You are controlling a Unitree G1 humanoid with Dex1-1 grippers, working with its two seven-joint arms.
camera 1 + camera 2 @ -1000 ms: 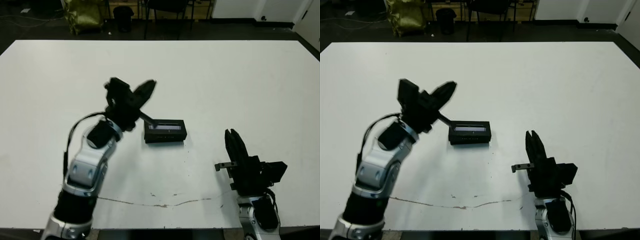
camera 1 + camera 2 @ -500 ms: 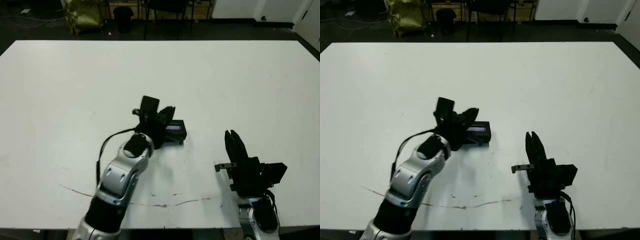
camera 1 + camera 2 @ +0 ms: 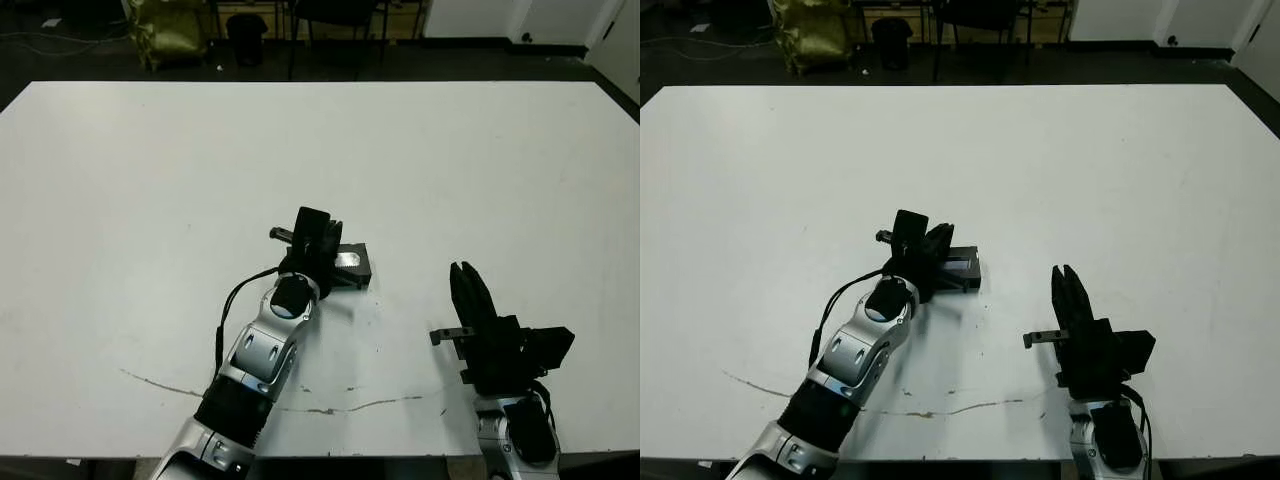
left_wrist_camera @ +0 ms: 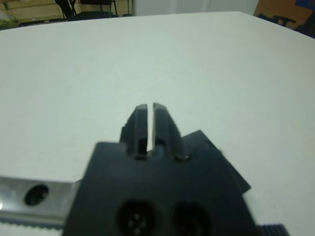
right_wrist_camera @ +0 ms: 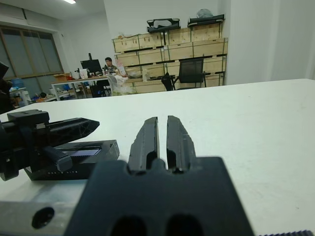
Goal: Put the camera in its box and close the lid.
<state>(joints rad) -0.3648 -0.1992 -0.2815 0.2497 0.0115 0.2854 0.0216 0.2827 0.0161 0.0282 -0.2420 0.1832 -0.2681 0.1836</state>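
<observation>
While the left fingers (image 4: 147, 123) are pressed nearly together with only a thin slit between them and nothing held, the left gripper (image 3: 318, 238) hangs low over the left end of the box (image 3: 350, 264), hiding that end from the head views. Whether the fingers touch the box cannot be told. The lid (image 5: 83, 152) sits closed on the box, its grey strip facing up. The box lies flat near the middle of the tabletop (image 3: 480, 160), somewhat toward the near edge, with its long axis running roughly parallel to that edge, from left to right. The camera cannot be seen. The left arm (image 3: 255, 365) reaches in from the near left corner.

The right fingers (image 5: 157, 140) are likewise clenched close, empty, pointing away from the near edge. The right gripper (image 3: 470, 295) stands by the near edge, right of the box and well apart from it.
</observation>
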